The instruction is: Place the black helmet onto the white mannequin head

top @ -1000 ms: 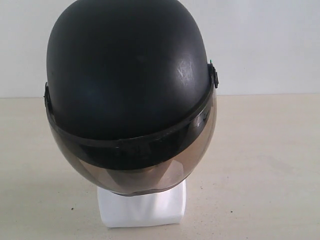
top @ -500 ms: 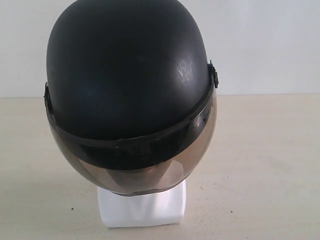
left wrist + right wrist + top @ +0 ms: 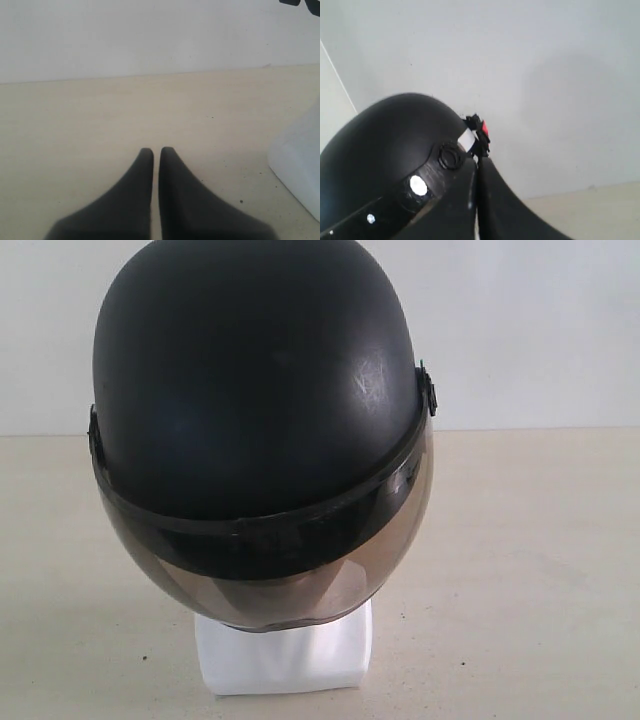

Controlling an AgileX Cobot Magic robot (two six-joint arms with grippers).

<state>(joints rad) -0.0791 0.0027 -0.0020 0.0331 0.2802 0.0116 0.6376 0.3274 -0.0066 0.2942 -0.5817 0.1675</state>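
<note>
The black helmet [image 3: 255, 390] sits on the white mannequin head, covering it down to the chin. Its smoky visor [image 3: 300, 575] hangs over the face, which shows only dimly through it. Below the visor only the white neck base [image 3: 285, 655] is plain. Neither gripper shows in the exterior view. My left gripper [image 3: 156, 150] is shut and holds nothing, low over the table beside the neck base [image 3: 300, 165]. My right gripper [image 3: 477, 159] is shut beside the helmet [image 3: 385, 145], its tips by the visor pivot [image 3: 449, 156] and a strap clip [image 3: 479, 131].
A beige tabletop [image 3: 530, 560] runs around the head to a plain white wall [image 3: 530, 330] behind it. In the left wrist view a dark edge [image 3: 300, 2] pokes in above the neck base.
A tiny green speck beside the helmet's right visor pivot a second ago has gone out of sight. The helmet and head have not moved.
</note>
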